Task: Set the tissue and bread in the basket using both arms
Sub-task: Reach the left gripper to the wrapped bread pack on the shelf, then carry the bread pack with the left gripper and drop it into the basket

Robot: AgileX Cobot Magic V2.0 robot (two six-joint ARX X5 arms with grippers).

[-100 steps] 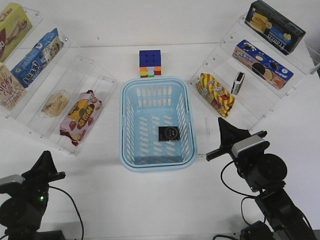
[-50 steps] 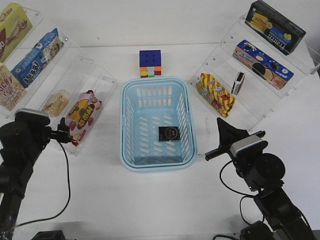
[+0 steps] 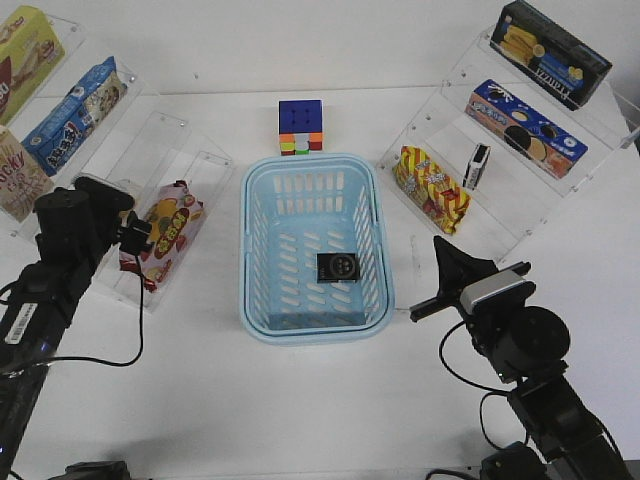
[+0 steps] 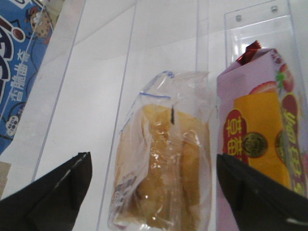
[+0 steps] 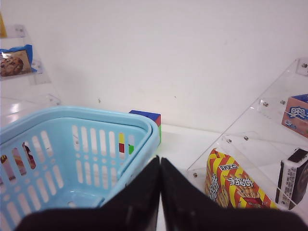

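The tissue [image 3: 340, 267], a flat black pack with a grey emblem, lies on the floor of the light blue basket [image 3: 247, 250], near its right wall. The bread [image 4: 163, 178], a golden bun in clear wrap, lies on the left acrylic shelf; in the front view my left arm hides it. My left gripper [image 4: 153, 163] is open, with its jaws on either side of the bread and apart from it. My right gripper [image 3: 445, 250] is shut and empty, just right of the basket; it also shows in the right wrist view [image 5: 160, 161], beside the basket's rim [image 5: 72, 113].
A red-pink snack bag [image 3: 160, 235] lies right beside the bread [image 4: 260, 130]. A colour cube [image 3: 301, 127] stands behind the basket. The right shelf holds a yellow-red bag [image 3: 432, 188], a small black-and-white pack [image 3: 479, 166] and biscuit boxes [image 3: 525, 128]. Blue and yellow boxes [image 3: 75, 115] line the left shelf.
My left arm has swung up from the near left corner to the left shelf and now sits over the bread. The right arm has barely moved.
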